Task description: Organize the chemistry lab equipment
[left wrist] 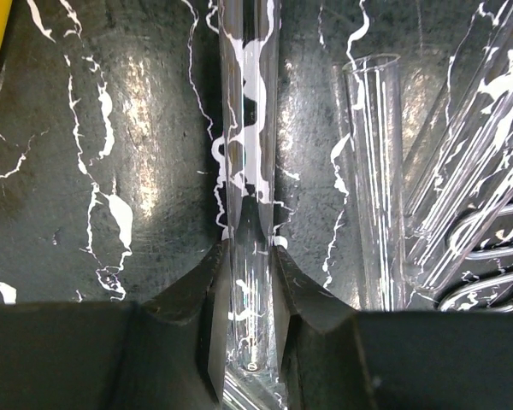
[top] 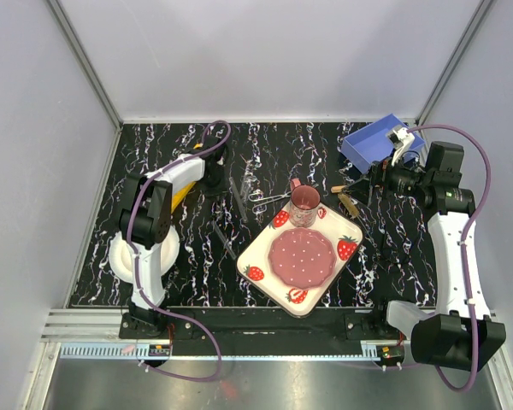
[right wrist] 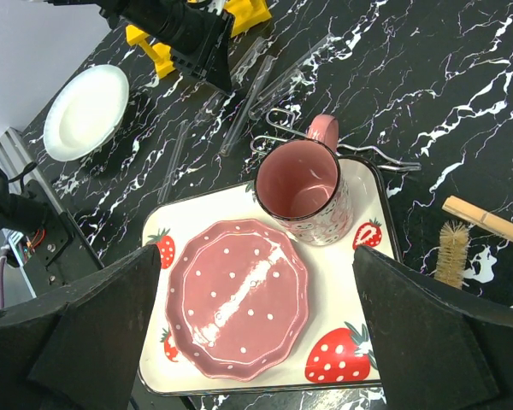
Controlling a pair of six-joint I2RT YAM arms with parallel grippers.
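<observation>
In the left wrist view a thin clear tube (left wrist: 248,102) runs lengthwise between my left gripper's (left wrist: 246,248) jaws, and both jaws press its sides, low over the black marble table. More clear tubes (left wrist: 372,171) lie just to its right, beside the metal scissors' loops (left wrist: 496,256). From above, the left gripper (top: 215,162) sits by the yellow rack (top: 181,190). The scissors (top: 269,198) lie left of the pink mug (top: 305,205). My right gripper (top: 372,175) hangs open in the air, nothing between its fingers, near the wooden clamp (top: 349,203).
A strawberry-print tray (top: 265,248) holds the mug and a pink dotted plate (top: 302,258). A round white plate (top: 120,254) lies at the left, a blue box (top: 376,141) at the back right. A small brush (right wrist: 449,256) lies next to the wooden stick (right wrist: 487,220).
</observation>
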